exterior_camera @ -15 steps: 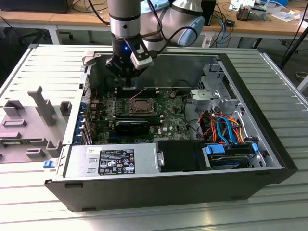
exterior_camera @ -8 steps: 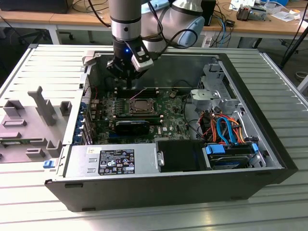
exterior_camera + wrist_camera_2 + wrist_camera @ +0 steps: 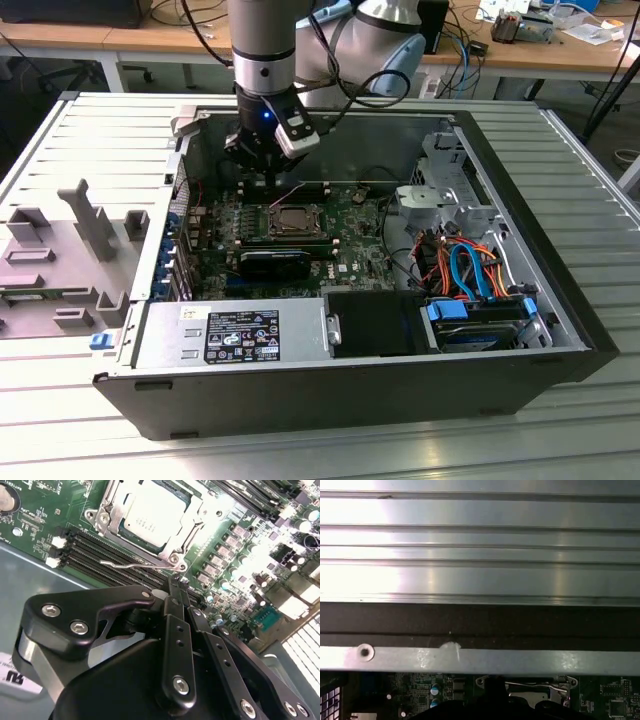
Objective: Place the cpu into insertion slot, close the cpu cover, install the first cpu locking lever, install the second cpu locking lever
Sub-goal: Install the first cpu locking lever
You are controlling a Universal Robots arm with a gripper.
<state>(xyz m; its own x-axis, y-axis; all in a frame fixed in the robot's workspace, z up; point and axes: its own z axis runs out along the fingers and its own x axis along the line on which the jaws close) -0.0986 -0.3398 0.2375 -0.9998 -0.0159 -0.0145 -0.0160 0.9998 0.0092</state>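
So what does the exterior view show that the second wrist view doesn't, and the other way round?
Exterior view: the whole open computer case, its drive cables, the grey fixture beside it, and the arm reaching in from above.

Second wrist view: the cpu seated under the cpu cover, with a thin wire locking lever standing up from the socket's corner.

Shared: the green motherboard and the gripper, close to the socket.

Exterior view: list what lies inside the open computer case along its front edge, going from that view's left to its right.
Power supply with a label → black cover panel → blue-bracketed drive bay under the orange and blue cables.
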